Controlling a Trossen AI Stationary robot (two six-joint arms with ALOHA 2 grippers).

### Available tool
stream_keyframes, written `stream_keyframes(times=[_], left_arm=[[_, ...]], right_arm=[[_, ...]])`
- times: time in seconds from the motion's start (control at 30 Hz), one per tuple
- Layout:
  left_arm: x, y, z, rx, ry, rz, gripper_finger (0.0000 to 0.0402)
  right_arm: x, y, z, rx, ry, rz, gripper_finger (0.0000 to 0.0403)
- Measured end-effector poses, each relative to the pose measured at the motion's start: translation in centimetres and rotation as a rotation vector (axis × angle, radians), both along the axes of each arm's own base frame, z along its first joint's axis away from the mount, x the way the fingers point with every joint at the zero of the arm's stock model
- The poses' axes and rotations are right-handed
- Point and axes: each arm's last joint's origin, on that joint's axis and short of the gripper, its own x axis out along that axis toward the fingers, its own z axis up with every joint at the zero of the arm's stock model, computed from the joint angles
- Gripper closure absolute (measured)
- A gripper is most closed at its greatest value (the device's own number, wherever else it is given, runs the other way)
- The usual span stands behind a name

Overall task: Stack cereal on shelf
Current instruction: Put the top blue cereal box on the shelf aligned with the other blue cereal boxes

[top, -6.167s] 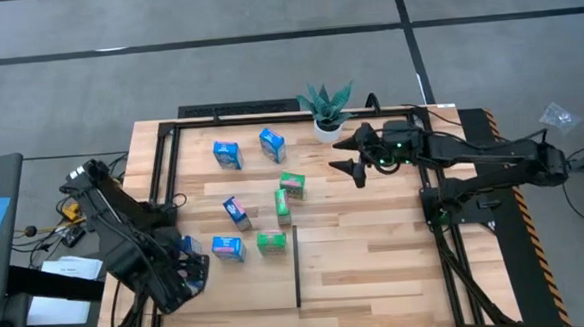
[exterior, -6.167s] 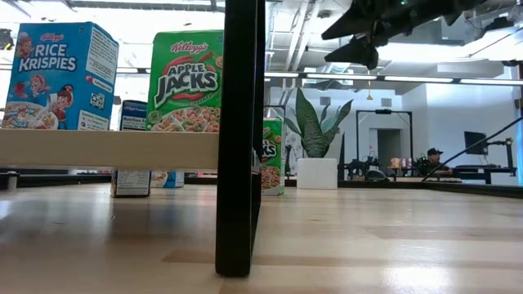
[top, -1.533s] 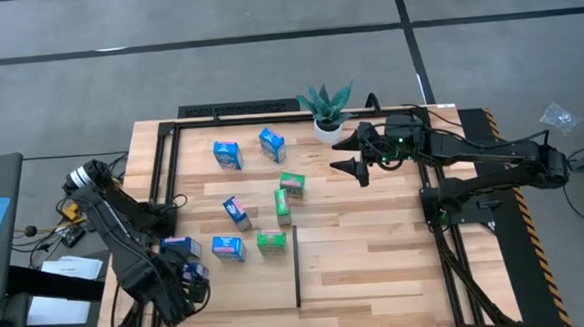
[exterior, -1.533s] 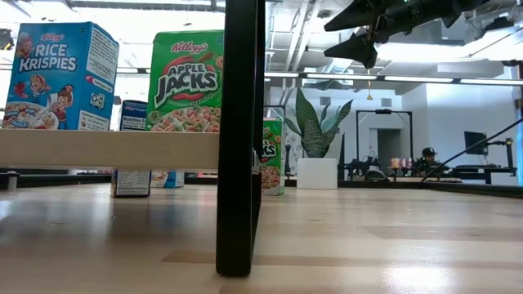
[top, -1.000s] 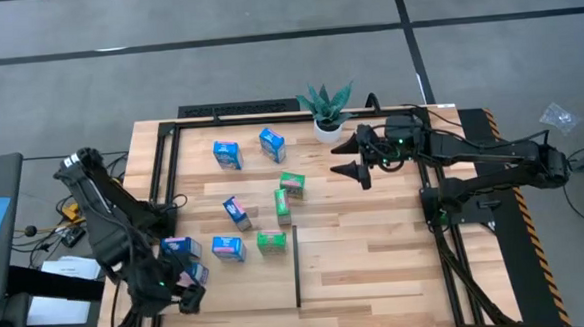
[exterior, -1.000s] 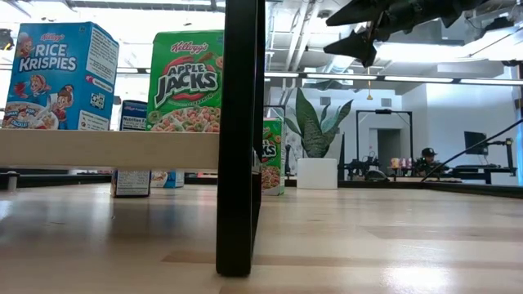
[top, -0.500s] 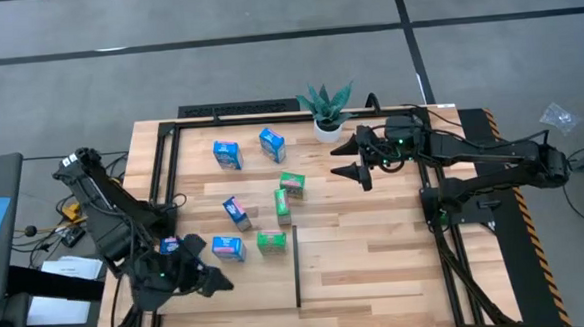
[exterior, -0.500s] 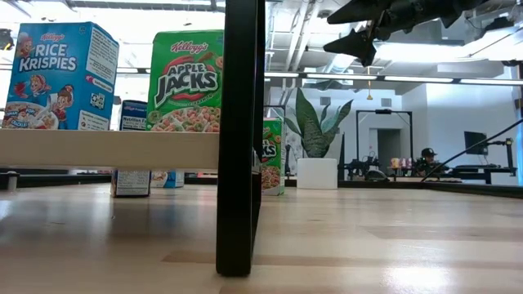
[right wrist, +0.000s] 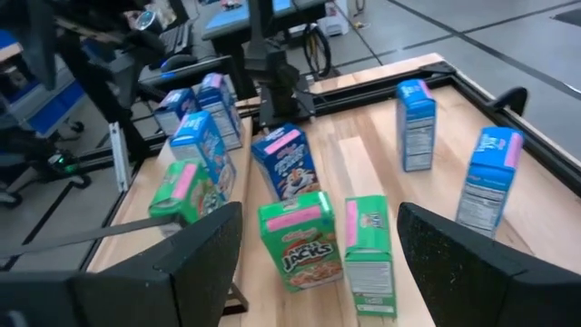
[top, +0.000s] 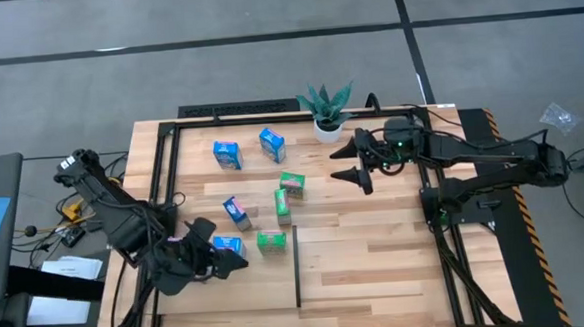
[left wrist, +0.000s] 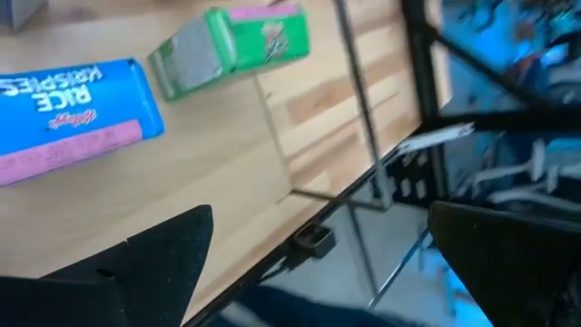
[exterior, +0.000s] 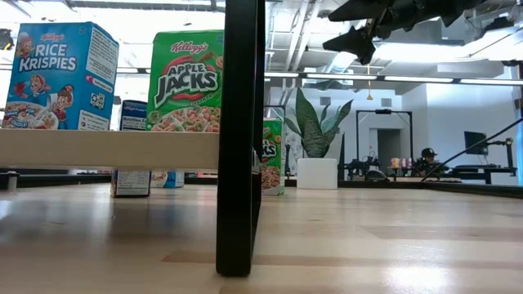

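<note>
Left gripper (top: 222, 262) open, empty, high over table's near-left, beside blue box (top: 227, 247) lying flat, long axis left-right; green box (top: 271, 242) just right of it. Right gripper (top: 350, 168) open, hovering near plant (top: 326, 108)

1. Low view: a black post (exterior: 239, 135) hides part of the green Apple Jacks box (exterior: 185, 82) and of the shelf plank (exterior: 106, 149).
2. Left wrist view: the blue Rice Krispies box (left wrist: 68, 116) is cut off at the picture's edge; the surroundings beyond the table are blurred.
3. High view: the left gripper (top: 211, 250) partly covers a blue box (top: 228, 246).
</note>
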Motion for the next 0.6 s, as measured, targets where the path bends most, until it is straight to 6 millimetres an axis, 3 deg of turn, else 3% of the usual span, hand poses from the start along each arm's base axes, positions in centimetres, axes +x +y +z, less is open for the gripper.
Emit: stream_keyframes(times=[0.6], left_arm=[[2.4,-2.9,-5.1,-0.107,0.373,-0.152,0.0027]], right_arm=[[0.1,0.4,0.0,-0.002,0.002,0.017,0.0085]])
